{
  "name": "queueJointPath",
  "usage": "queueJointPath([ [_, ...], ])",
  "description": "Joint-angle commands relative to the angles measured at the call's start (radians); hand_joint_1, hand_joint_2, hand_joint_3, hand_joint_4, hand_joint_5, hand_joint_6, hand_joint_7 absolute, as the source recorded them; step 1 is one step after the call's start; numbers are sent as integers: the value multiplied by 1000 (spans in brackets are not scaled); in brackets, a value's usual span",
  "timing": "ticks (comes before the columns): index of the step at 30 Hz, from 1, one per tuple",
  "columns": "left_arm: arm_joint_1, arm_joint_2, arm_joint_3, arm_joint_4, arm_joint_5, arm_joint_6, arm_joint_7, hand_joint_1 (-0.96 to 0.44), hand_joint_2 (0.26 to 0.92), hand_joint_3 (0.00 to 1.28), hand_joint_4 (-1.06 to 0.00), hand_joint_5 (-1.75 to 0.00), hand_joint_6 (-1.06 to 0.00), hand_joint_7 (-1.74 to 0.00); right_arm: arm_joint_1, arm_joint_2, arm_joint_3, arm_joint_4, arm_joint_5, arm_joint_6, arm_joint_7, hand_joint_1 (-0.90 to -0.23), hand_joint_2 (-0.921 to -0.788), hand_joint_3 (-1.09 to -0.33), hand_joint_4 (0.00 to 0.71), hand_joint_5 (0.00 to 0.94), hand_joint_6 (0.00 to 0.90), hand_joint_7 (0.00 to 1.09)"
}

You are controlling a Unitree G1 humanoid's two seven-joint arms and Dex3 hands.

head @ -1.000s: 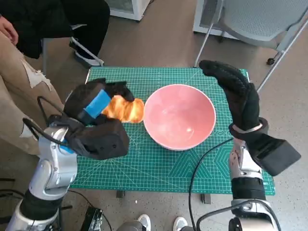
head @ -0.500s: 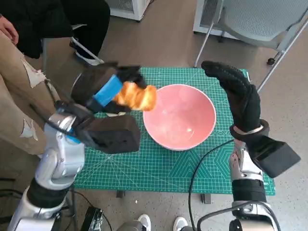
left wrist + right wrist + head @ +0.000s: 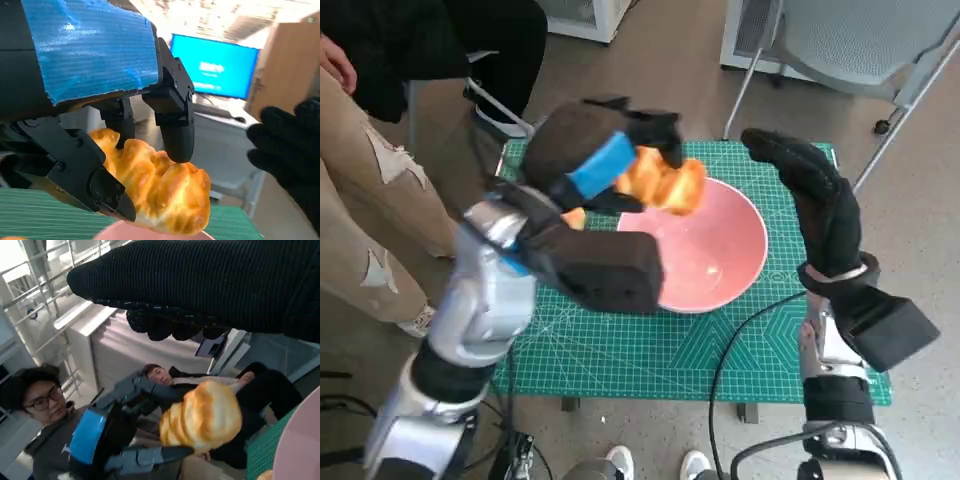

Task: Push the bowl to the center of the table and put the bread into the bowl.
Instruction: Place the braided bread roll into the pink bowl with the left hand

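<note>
Head view, left hand fingers clamped on bread over bowl rim, right hand fingers apart.

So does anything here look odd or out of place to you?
Nothing is spilled or broken. The left robot hand holds the bread in the air over the rim of the pink bowl. One small orange piece lies on the green mat beside the bowl; I can't tell what it is.

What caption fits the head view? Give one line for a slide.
Left hand holds the bread above the pink bowl's rim while the gloved right hand waits open beside it.
</note>
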Motion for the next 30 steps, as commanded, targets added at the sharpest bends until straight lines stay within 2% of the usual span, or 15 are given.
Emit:
queueJointPath([
  [1, -59, -29, -17, 61, -7, -27, -2, 2, 907, 41, -764, -1133, -672, -1076, 35, -7, -2, -3, -17, 3, -19, -676, -921, -780, 184, 2, -1, 488],
  [5, -90, -55, -30, 98, -11, -30, -17, 2, 906, 43, -747, -1184, -691, -1024, 44, -10, -2, -11, -24, 0, -33, -672, -921, -781, 187, 3, -1, 488],
  [9, -111, -74, -38, 134, -17, -44, -21, 3, 902, 61, -699, -1305, -740, -900, 53, -12, -3, -23, -31, 0, -47, -667, -921, -783, 188, 3, -1, 489],
  [10, -115, -77, -39, 143, -19, -50, -21, 4, 815, 235, -675, -1369, -734, -921, 55, -12, -3, -26, -32, 0, -50, -665, -921, -783, 188, 3, -1, 489],
  [11, -120, -81, -42, 155, -19, -56, -20, 5, 767, 329, -666, -1401, -726, -944, 58, -13, -3, -31, -34, 0, -53, -664, -921, -783, 189, 3, -1, 489],
  [12, -124, -83, -44, 164, -19, -61, -20, 4, 689, 489, -645, -1395, -685, -1092, 61, -13, -3, -35, -36, 0, -56, -662, -921, -784, 189, 3, -1, 489],
  [15, -141, -96, -51, 197, -18, -61, -26, 3, 597, 704, -592, -1425, -607, -1306, 71, -15, -6, -44, -39, 0, -63, -659, -921, -784, 189, 4, -1, 490],
  [18, -158, -108, -56, 228, -16, -54, -33, 3, 586, 774, -538, -1471, -545, -1411, 77, -17, -8, -47, -37, -1, -65, -658, -921, -783, 190, 4, -1, 490],
  [23, -179, -119, -61, 268, -15, -47, -43, 3, 527, 877, -537, -1498, -544, -1463, 83, -19, -12, -51, -37, -5, -69, -661, -921, -780, 191, 4, 0, 492],
  [24, -181, -120, -61, 271, -15, -48, -45, 5, 509, 904, -526, -1586, -584, -1363, 84, -19, -12, -51, -37, -6, -69, -660, -921, -779, 192, 4, 0, 493],
  [26, -183, -120, -59, 275, -17, -50, -47, 7, 493, 926, -519, -1660, -622, -1273, 85, -19, -13, -52, -37, -6, -71, -659, -921, -779, 192, 4, 0, 493],
  [30, -185, -119, -55, 284, -22, -58, -49, 8, 497, 900, -532, -1685, -662, -1167, 85, -15, -13, -49, -36, -8, -73, -658, -921, -777, 193, 4, 1, 494],
])
